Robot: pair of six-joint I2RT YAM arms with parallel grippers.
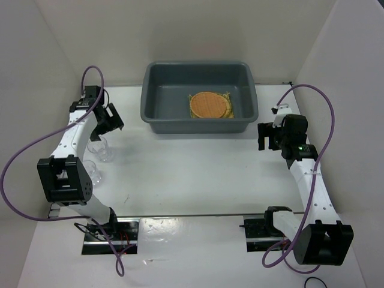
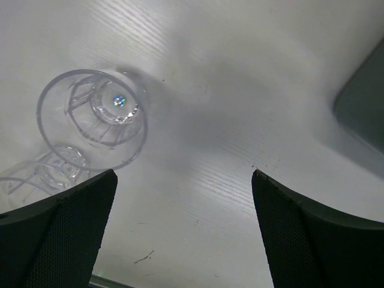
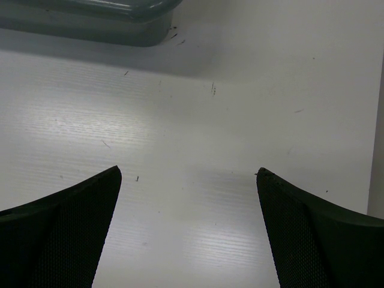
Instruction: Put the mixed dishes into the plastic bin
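Observation:
The grey-blue plastic bin (image 1: 153,114) stands at the back middle of the table. Inside it an orange-brown disc (image 1: 208,104) lies on a yellow woven mat (image 1: 227,97); a tan disc shows partly from under its right side. Two clear glass cups stand at the left: one (image 1: 103,149) just in front of my left gripper (image 1: 113,125), the other (image 1: 91,171) nearer the arm base. In the left wrist view the gripper (image 2: 183,175) is open and empty, with the first cup (image 2: 93,120) up-left of it and the second cup (image 2: 42,174) partly behind its left finger. My right gripper (image 1: 264,139) is open and empty, right of the bin.
The bin's corner shows at the right edge of the left wrist view (image 2: 363,114) and its wall along the top of the right wrist view (image 3: 90,27). The right gripper (image 3: 188,173) hangs over bare white table. White walls enclose the table on the left, the right and the back.

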